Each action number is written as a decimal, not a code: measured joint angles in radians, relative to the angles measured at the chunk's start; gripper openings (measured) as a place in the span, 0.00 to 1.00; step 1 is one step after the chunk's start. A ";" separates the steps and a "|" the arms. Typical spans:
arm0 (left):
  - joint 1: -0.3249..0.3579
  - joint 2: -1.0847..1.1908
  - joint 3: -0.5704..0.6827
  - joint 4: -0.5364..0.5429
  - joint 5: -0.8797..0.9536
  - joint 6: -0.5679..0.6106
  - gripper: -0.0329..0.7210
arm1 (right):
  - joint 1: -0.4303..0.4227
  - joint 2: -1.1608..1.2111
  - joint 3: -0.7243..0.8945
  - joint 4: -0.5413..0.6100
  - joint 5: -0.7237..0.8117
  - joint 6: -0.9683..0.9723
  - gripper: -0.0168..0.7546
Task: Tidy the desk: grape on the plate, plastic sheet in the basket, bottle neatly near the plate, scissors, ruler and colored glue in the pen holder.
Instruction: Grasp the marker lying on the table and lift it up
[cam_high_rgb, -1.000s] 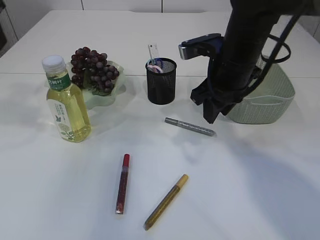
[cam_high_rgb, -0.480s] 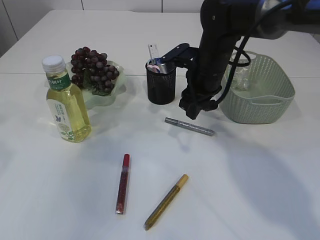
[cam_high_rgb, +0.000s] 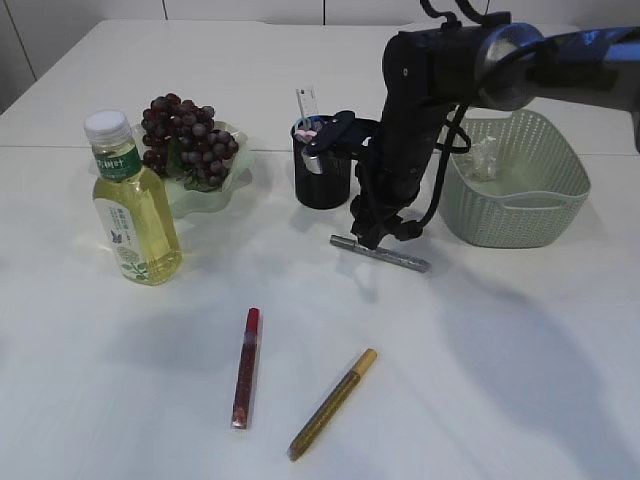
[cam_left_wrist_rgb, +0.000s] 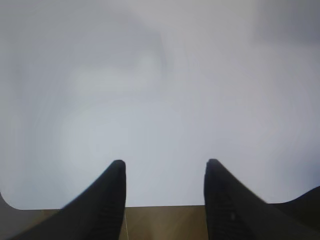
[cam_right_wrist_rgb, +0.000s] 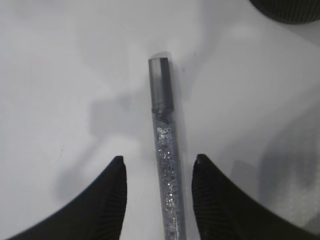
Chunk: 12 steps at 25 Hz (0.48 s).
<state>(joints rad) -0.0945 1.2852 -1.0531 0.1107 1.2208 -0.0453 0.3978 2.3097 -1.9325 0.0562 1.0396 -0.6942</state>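
A: The table (cam_high_rgb: 520, 380) is white and mostly bare at the front. What is the right arm doing over it?

B: Its right gripper (cam_right_wrist_rgb: 159, 172) hangs just above the silver glue pen (cam_high_rgb: 381, 254), fingers spread, one on each side of the barrel, holding nothing yet. I judge that the step in hand is the pick-up of that pen.

A: How would you do it well?

B: Keep the barrel centred between the fingers, go straight down, close across the barrel rather than along it, then lift it level before turning to the pen holder (cam_high_rgb: 322, 162), which stands just behind.

A: And the left gripper (cam_left_wrist_rgb: 164, 192)?

B: Open too and empty, over bare table at the edge.

A: Describe the pen.

B: It is slim and straight, with a clear tube full of silver glitter and a grey cap at the end nearer the holder. It lies flat, slanting, between the holder and the basket (cam_high_rgb: 515, 185). It looks smooth and round, so it may roll if nudged.

A: Others left?

B: A red glue pen (cam_high_rgb: 246, 366) and a gold glue pen (cam_high_rgb: 332, 403) lie nearer the front.
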 joint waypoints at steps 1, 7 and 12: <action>0.000 -0.008 0.002 0.002 -0.006 0.000 0.54 | 0.000 0.008 -0.006 0.002 0.000 0.000 0.47; 0.006 -0.071 0.019 0.013 -0.067 -0.012 0.54 | 0.000 0.050 -0.027 0.007 0.000 -0.002 0.47; 0.029 -0.088 0.078 0.015 -0.082 -0.024 0.54 | 0.000 0.070 -0.026 0.007 0.000 -0.004 0.47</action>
<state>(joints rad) -0.0653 1.1967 -0.9748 0.1257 1.1391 -0.0688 0.3978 2.3796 -1.9588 0.0633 1.0396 -0.6982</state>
